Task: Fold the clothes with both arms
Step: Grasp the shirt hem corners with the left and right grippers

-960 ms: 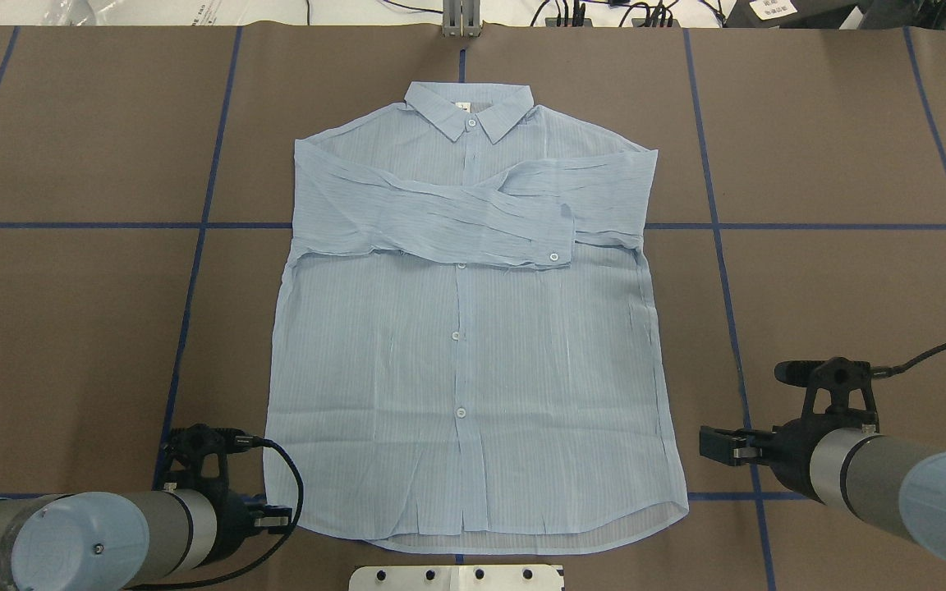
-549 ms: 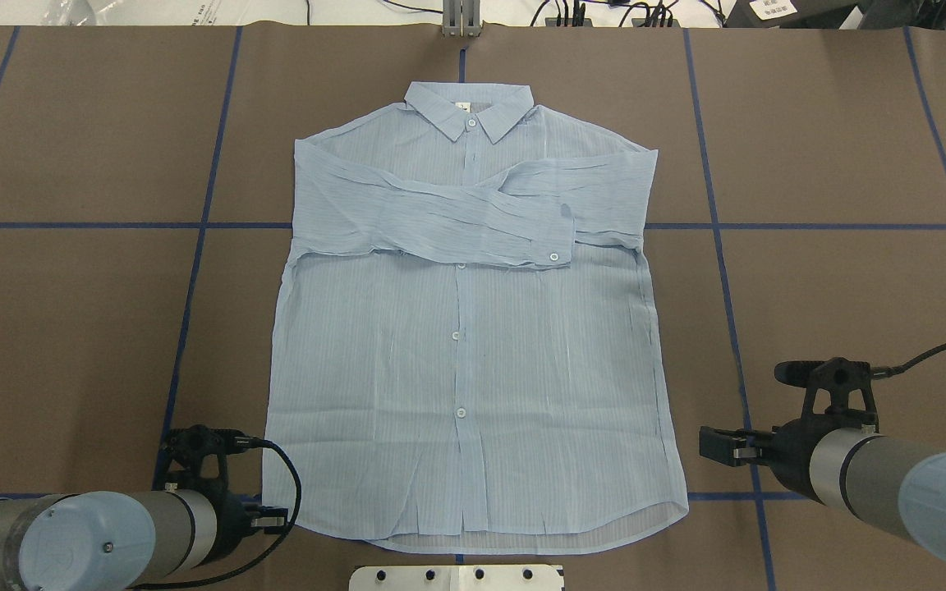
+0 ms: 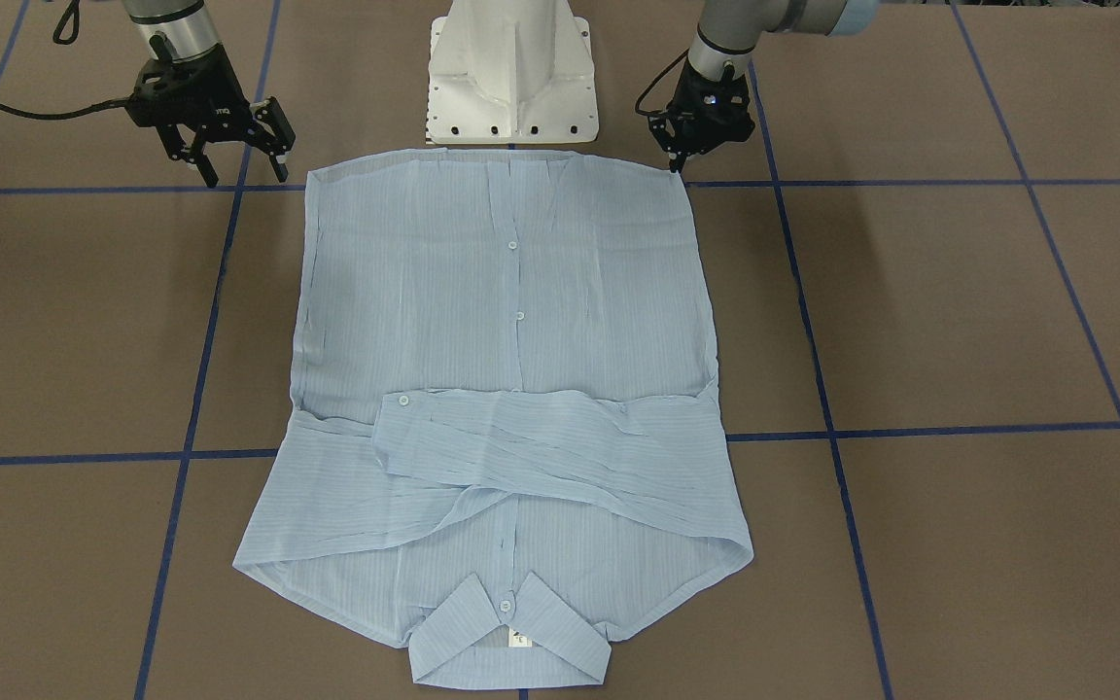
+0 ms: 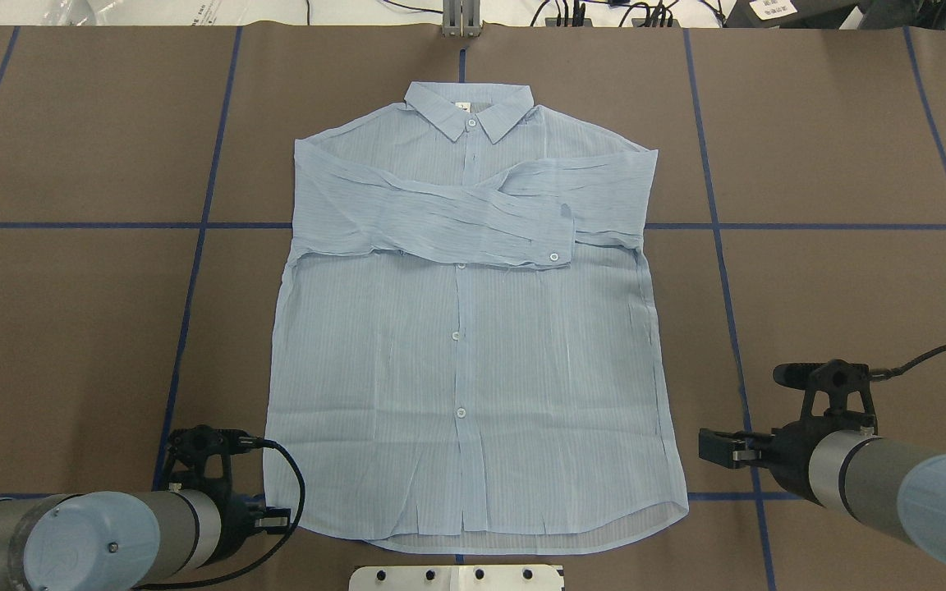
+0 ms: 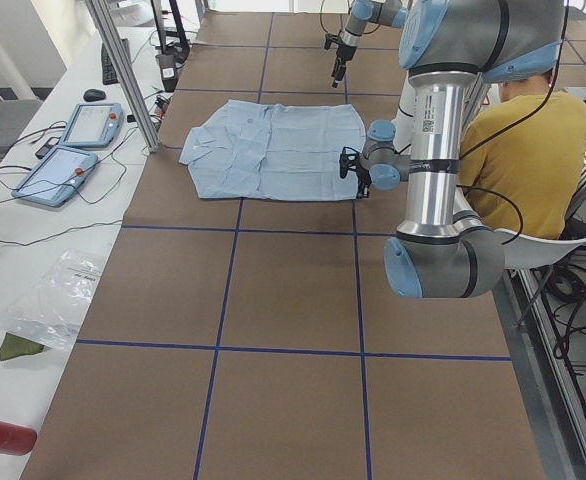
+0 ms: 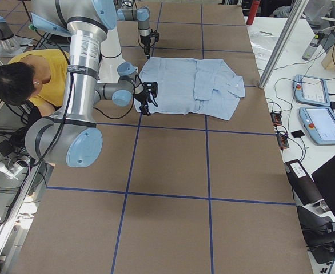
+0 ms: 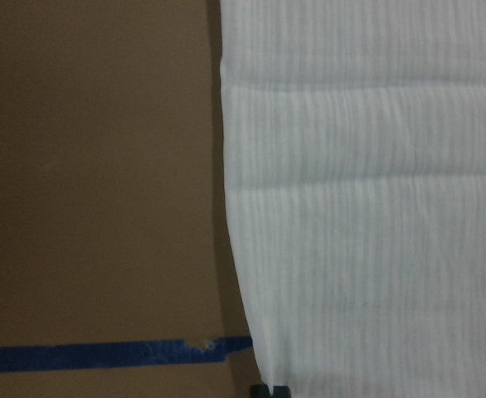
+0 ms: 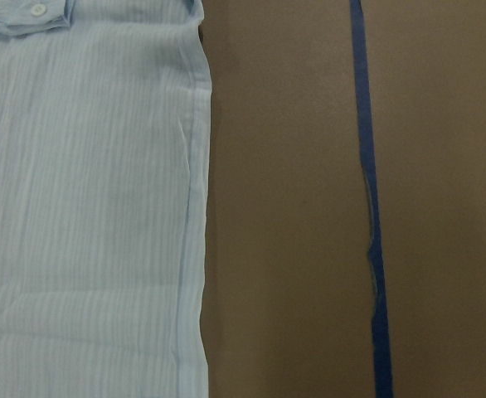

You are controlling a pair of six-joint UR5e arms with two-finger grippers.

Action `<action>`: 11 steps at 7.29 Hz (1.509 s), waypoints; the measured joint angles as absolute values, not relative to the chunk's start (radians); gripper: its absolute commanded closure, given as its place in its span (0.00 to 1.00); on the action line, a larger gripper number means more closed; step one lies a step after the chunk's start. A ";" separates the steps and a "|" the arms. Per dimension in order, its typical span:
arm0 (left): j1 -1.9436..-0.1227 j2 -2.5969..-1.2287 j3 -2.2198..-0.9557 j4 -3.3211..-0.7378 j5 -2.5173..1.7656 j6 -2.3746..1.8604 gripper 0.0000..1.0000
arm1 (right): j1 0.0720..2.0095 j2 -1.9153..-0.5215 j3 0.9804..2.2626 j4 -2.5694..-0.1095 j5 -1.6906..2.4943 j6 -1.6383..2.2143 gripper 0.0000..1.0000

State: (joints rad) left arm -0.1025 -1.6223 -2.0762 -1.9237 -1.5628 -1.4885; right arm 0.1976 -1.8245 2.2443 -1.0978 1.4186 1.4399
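We hover by the bottom corners of the shirt to lift them. Our right pincer gapes wide and empty; our left pincer, we cannot tell.

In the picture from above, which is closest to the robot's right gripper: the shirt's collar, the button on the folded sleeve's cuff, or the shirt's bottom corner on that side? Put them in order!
From the right gripper:
1. Bottom corner, right beside the gripper, at the near end.
2. Cuff button, on the folded sleeve, mid-shirt.
3. Collar, at the table's far end.
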 measured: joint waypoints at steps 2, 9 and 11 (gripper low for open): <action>-0.102 -1.625 -2.079 -1.924 -1.560 -1.488 1.00 | 0.179 -1.820 2.243 -1.097 1.405 1.442 0.02; -0.100 -1.639 -2.097 -1.928 -1.478 -1.492 1.00 | 0.000 -1.796 2.199 -1.103 1.214 1.644 0.44; -0.100 -1.638 -2.106 -1.928 -1.462 -1.493 1.00 | -0.053 -1.771 2.181 -1.106 1.149 1.673 0.51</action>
